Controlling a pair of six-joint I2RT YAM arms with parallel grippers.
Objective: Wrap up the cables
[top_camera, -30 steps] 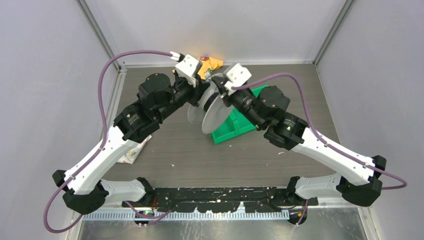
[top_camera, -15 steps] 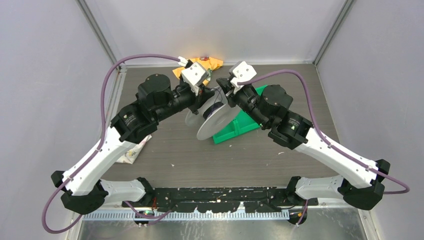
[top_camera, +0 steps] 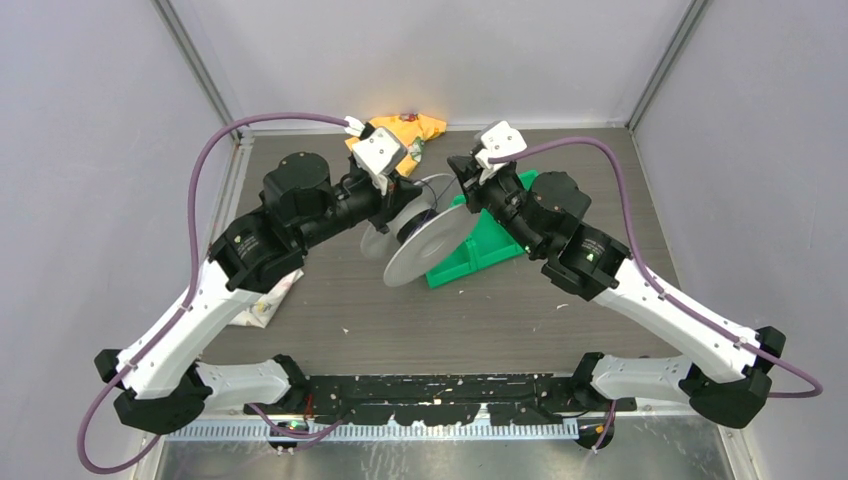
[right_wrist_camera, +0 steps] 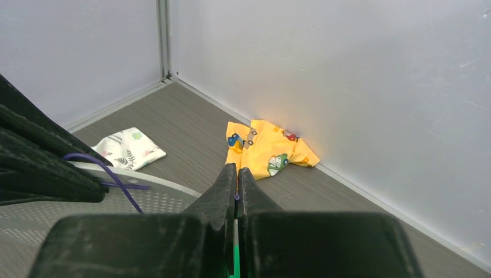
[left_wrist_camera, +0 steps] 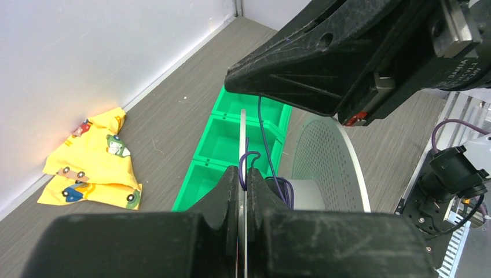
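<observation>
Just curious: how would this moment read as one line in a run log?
left fingers shut on spool rim | right fingers shut on cable | spool held near bin

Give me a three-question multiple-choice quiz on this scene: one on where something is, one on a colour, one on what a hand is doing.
1. Where does the yellow cloth lie?
A) by the back wall
B) inside the tray
C) at the table's near edge

2. What colour is the compartment tray?
A) red
B) green
C) blue

3. What is the left hand doing?
A) hanging open
B) shut on the flange of the spool
C) shut on the yellow cloth

Answers:
1 A, the cloth lies on the table right against the far wall.
2 B, the tray is bright green in every view.
3 B, the left wrist view shows its fingers pressed on the thin flange edge.
</observation>
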